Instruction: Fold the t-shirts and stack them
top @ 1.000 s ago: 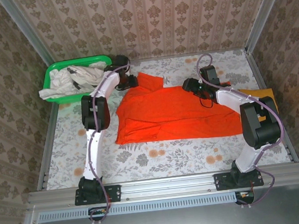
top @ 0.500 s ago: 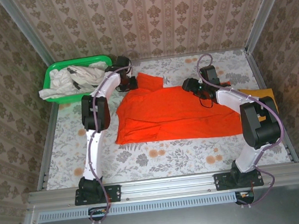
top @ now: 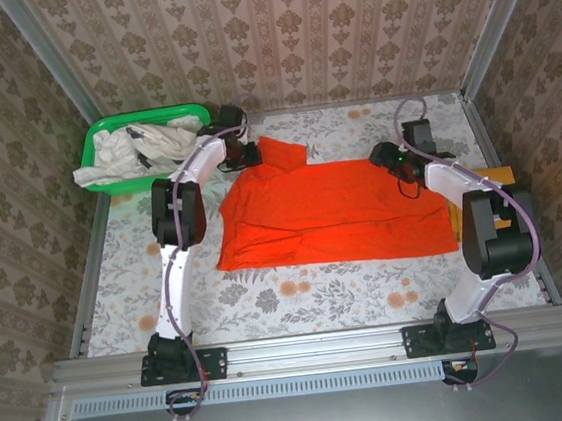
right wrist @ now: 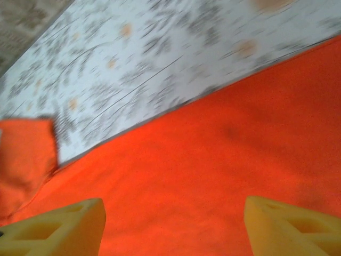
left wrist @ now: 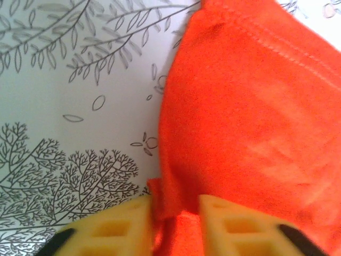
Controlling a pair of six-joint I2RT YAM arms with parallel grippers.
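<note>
Orange-red t-shirt (top: 331,210) lies spread for folding; left tool (left wrist: 176,216) straddles its sleeve edge, grip unclear, right tool (right wrist: 173,224) hovers apart, and a firm pinch seems needed next.

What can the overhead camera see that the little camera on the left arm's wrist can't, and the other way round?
Overhead: the whole orange-red t-shirt spread flat, and at the far left a green basket holding off-white t-shirts.
Left wrist: a close-up of the shirt's stitched hem, with a fold of its edge standing between the yellow fingers of the left gripper. Whether they are pinching it is unclear.
Both: the orange-red shirt lying on the flowery tablecloth.
</note>
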